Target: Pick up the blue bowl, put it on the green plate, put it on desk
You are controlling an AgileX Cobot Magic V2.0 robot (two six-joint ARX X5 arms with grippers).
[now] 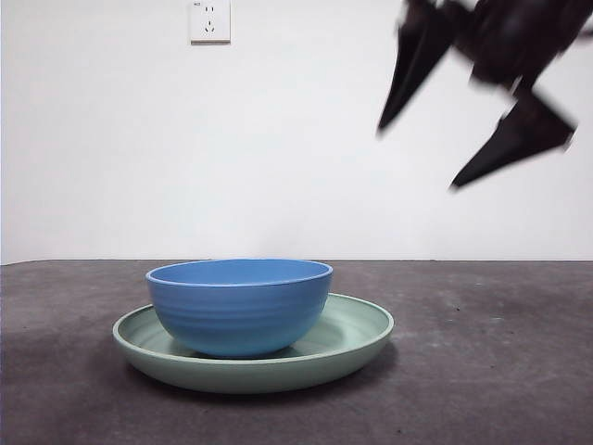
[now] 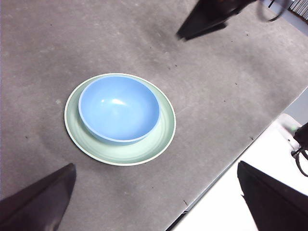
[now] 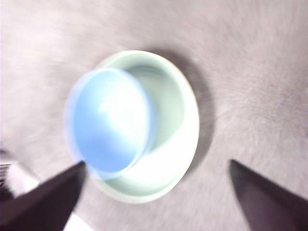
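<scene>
Blue bowl (image 1: 239, 306): deep, round, medium blue, faint horizontal ridges on the outside. Sits upright inside the green plate (image 1: 357, 348), base on the plate's floor, rim standing well above the plate's rim. From overhead, in the left wrist view, the bowl (image 2: 119, 108) lies off-centre in the plate (image 2: 161, 139), more bare plate showing on one side than the other. Interior empty, one pale highlight.

Green plate: wide, shallow, pale mint green, raised rim, faint rings. Flat on the desk (image 1: 500, 371), a soft shadow along its lower edge. Wider than the bowl on every side.

Desk: dark grey-brown, matte, small specks, spanning the full width of the front view.

Right gripper (image 1: 477, 139): black, blurred, high in the air above and to the side of the plate, touching nothing. Jaws spread wide, nothing between them. Its own wrist view is smeared, with bowl (image 3: 108, 120) and plate (image 3: 178, 120) below it.

Left gripper (image 2: 156, 202): jaws set far apart, holding nothing, well above the desk. Bowl and plate lie ahead of the jaws, not between them.

Wall (image 1: 296, 167): plain white, behind the desk.

Socket (image 1: 209, 20): white, on the wall, upper part of the front view.
</scene>
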